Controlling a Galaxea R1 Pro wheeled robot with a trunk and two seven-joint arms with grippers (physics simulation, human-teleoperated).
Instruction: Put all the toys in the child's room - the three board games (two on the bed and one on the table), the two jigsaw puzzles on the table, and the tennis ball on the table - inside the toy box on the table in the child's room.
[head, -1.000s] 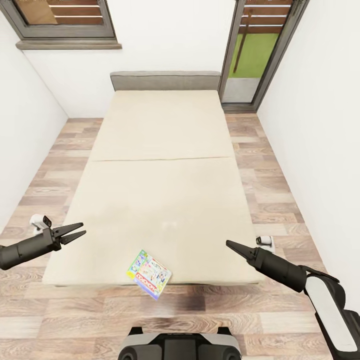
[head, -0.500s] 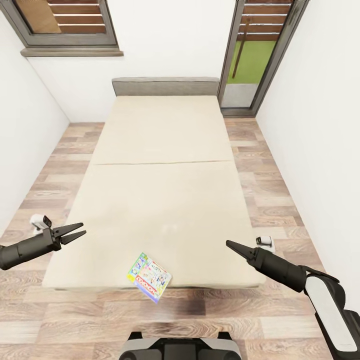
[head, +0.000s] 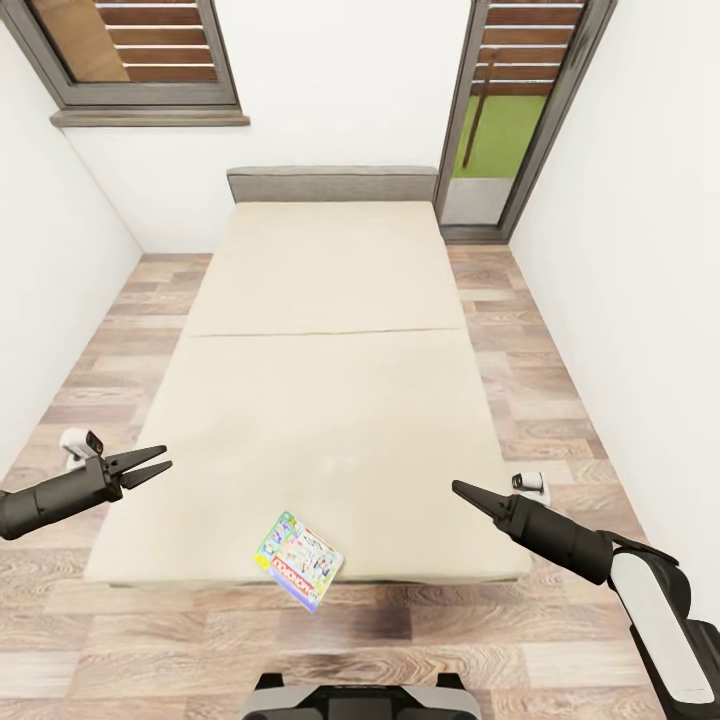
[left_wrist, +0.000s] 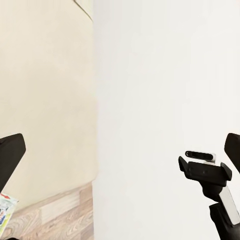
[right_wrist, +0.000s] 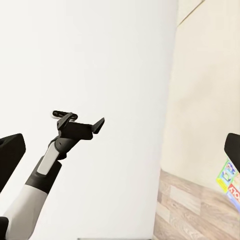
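One board game (head: 298, 556) lies flat on the bed (head: 320, 300), at the foot edge closest to the robot, turned at a slant with a corner poking slightly past the mattress edge; no second game shows on the mattress. The left gripper (head: 150, 465) hangs over the bed's left foot corner with its fingers spread, holding nothing. The right gripper (head: 466, 491) hangs over the right foot corner, and from the head view its fingers look pressed into one point, though the right wrist view shows two dark tips far apart at the picture's sides, so I cannot tell its state for sure. Both arms are held wide and level on either side of the box, probably a carrying pose that keeps them off the mattress while the base rolls. The game sits between them and nearer the left, so the left arm seems the likelier one to reach for it. The overhanging corner could offer a grip on such a thin box.
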